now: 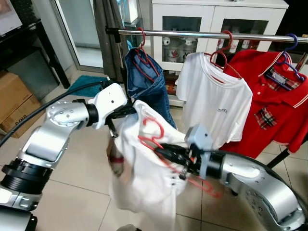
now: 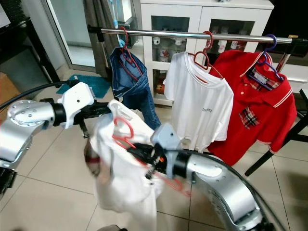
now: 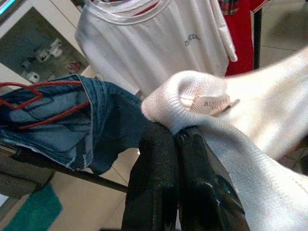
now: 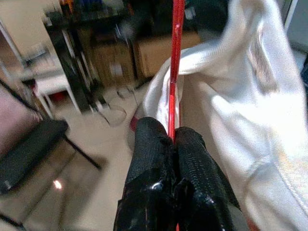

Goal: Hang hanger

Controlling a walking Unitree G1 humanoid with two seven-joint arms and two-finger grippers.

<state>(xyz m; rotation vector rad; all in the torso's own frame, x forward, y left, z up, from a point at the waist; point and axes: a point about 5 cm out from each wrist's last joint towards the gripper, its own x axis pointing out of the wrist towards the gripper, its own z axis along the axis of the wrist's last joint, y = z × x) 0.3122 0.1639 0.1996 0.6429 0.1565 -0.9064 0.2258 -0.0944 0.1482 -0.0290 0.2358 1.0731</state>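
Note:
A white shirt (image 1: pixel 144 187) hangs in mid-air below the clothes rail (image 1: pixel 202 33), with a red hanger (image 1: pixel 153 134) partly inside it and its hook poking out at the collar. My left gripper (image 1: pixel 126 111) is shut on the shirt's collar (image 3: pixel 192 98). My right gripper (image 1: pixel 166 153) is shut on the red hanger's wire (image 4: pixel 174 72), which runs straight out between the black fingers (image 4: pixel 192 159). Both arms hold the garment in front of the rail, lower than the bar.
On the rail hang blue jeans (image 1: pixel 147 77), a white T-shirt (image 1: pixel 214 106) and a red polo shirt (image 1: pixel 276 106), each on a hanger. A white glass-door cabinet (image 1: pixel 211 24) stands behind. A cardboard box (image 1: pixel 14 101) sits at the left on the tiled floor.

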